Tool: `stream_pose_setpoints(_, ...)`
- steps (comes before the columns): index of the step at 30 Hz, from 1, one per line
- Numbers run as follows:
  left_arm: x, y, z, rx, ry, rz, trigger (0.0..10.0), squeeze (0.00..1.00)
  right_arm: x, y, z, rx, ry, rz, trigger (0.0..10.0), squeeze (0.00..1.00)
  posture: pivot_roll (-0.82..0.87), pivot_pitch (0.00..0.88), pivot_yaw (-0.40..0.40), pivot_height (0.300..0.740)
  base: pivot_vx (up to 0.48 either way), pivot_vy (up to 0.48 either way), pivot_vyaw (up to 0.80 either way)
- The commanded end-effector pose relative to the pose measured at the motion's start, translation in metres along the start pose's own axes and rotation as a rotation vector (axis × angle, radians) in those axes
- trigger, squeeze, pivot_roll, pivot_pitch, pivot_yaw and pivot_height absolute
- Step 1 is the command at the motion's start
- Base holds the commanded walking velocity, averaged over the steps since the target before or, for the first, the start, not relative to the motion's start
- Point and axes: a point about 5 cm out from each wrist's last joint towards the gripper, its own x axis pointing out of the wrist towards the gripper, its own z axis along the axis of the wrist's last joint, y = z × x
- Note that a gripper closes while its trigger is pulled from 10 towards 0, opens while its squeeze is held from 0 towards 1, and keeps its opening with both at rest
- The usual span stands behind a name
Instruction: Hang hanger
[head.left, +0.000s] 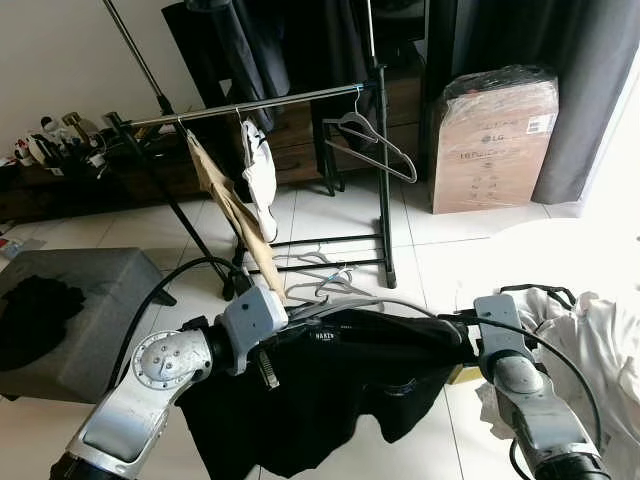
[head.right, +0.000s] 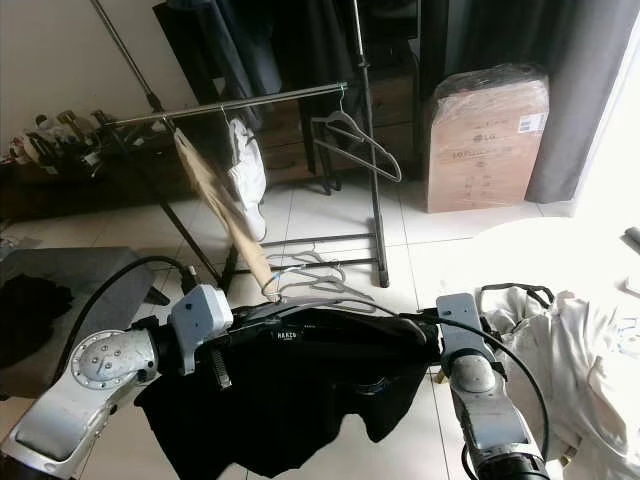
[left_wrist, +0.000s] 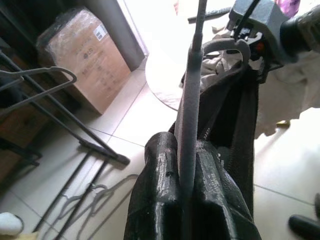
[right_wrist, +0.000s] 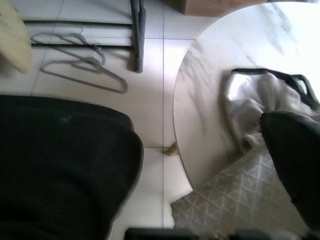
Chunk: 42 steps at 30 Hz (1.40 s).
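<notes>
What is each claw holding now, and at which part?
The left claw is shut on the grey hanger at one end of its bar; the black shirt hangs from it. For the right claw, it cannot be told.

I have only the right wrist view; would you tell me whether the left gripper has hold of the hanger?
Observer: Yes. The left gripper is shut on the grey hanger, which carries a black shirt.
Operator: Thank you. Is the rack in front of us?
Observer: Yes, its rail runs across ahead of the robot.
Operator: Is anything on the rail?
Observer: A tan garment, a white garment and an empty hanger hang there, with bare rail between the last two.
</notes>
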Motion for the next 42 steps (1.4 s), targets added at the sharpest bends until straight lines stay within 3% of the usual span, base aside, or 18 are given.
stream_pose_setpoints(1,-0.019,0.023,0.025,0.01,-0.108,0.095,0.0,0.0,-0.001,-0.009,-0.029,0.008,0.117,-0.038,10.0,0.0,-0.15,0.099,0.164,0.74,0.0,0.0,0.0)
stream_pose_setpoints(9,-0.025,0.01,0.016,-0.05,-0.001,-0.052,0.0,0.0,0.0,-0.009,-0.028,0.022,0.102,-0.073,10.0,0.0,-0.15,0.101,0.166,0.74,0.0,0.0,0.0)
stream_pose_setpoints(10,-0.025,0.005,0.015,-0.083,0.005,-0.093,0.0,0.0,0.001,-0.006,-0.027,0.144,0.11,-0.072,10.0,0.0,-0.15,0.102,0.165,0.74,0.0,0.0,0.0)
stream_pose_setpoints(12,-0.027,-0.004,0.011,-0.098,0.06,-0.181,0.0,0.0,0.002,-0.003,-0.025,0.263,0.113,-0.072,10.0,0.0,-0.15,0.101,0.165,0.74,0.0,0.0,0.0)
stream_pose_setpoints(13,-0.032,-0.015,0.005,-0.113,0.133,-0.278,0.0,0.0,0.004,0.002,-0.018,0.445,0.102,-0.034,10.0,0.0,-0.15,0.103,0.166,0.74,0.0,0.0,0.0)
stream_pose_setpoints(14,-0.032,-0.015,0.005,-0.113,0.133,-0.278,0.0,0.0,0.004,0.002,-0.018,0.445,0.102,-0.034,10.0,0.0,-0.15,0.103,0.166,0.74,0.0,0.0,0.0)
stream_pose_setpoints(15,-0.036,-0.023,0.001,-0.129,0.179,-0.344,0.0,0.0,0.005,0.005,-0.014,0.547,0.1,-0.014,10.0,0.0,-0.15,0.103,0.166,0.74,0.0,0.0,0.0)
stream_pose_setpoints(18,-0.044,-0.033,-0.002,-0.142,0.241,-0.437,0.0,0.0,0.008,0.005,-0.006,0.702,0.099,-0.015,10.0,0.0,-0.15,0.105,0.166,0.74,0.0,0.0,0.0)
stream_pose_setpoints(22,-0.048,-0.035,-0.001,-0.144,0.277,-0.475,0.0,0.0,0.012,0.006,0.0,0.814,0.105,0.005,10.0,0.0,-0.14,0.109,0.164,0.74,0.0,0.0,0.0)
stream_pose_setpoints(24,-0.048,-0.033,0.0,-0.133,0.274,-0.458,0.0,0.0,0.012,0.006,0.001,0.821,0.107,0.007,10.0,0.0,-0.14,0.11,0.163,0.74,0.0,0.0,0.0)
stream_pose_setpoints(25,-0.042,-0.023,0.004,-0.088,0.228,-0.369,0.0,0.0,0.012,0.008,0.002,0.857,0.117,0.027,10.0,0.0,-0.14,0.112,0.163,0.74,0.0,0.0,0.0)
stream_pose_setpoints(29,-0.03,-0.005,0.016,-0.031,0.127,-0.207,0.0,0.0,0.011,0.015,-0.003,0.882,0.156,0.061,10.0,0.0,-0.15,0.114,0.163,0.74,0.0,0.0,0.0)
stream_pose_setpoints(35,-0.025,0.007,0.032,-0.025,0.022,-0.094,0.0,0.0,0.011,0.016,-0.012,0.951,0.198,0.057,10.0,0.0,-0.14,0.117,0.165,0.74,0.0,0.0,0.0)
stream_pose_setpoints(38,-0.022,0.017,0.039,-0.027,-0.056,0.005,0.0,0.0,0.011,0.018,-0.01,1.055,0.193,0.069,10.0,0.0,-0.15,0.119,0.165,0.74,0.0,0.0,0.0)
stream_pose_setpoints(42,-0.022,0.019,0.041,-0.029,-0.078,0.029,0.0,0.0,0.011,0.019,-0.009,1.072,0.195,0.076,10.0,0.0,-0.14,0.119,0.165,0.74,0.0,0.0,0.0)
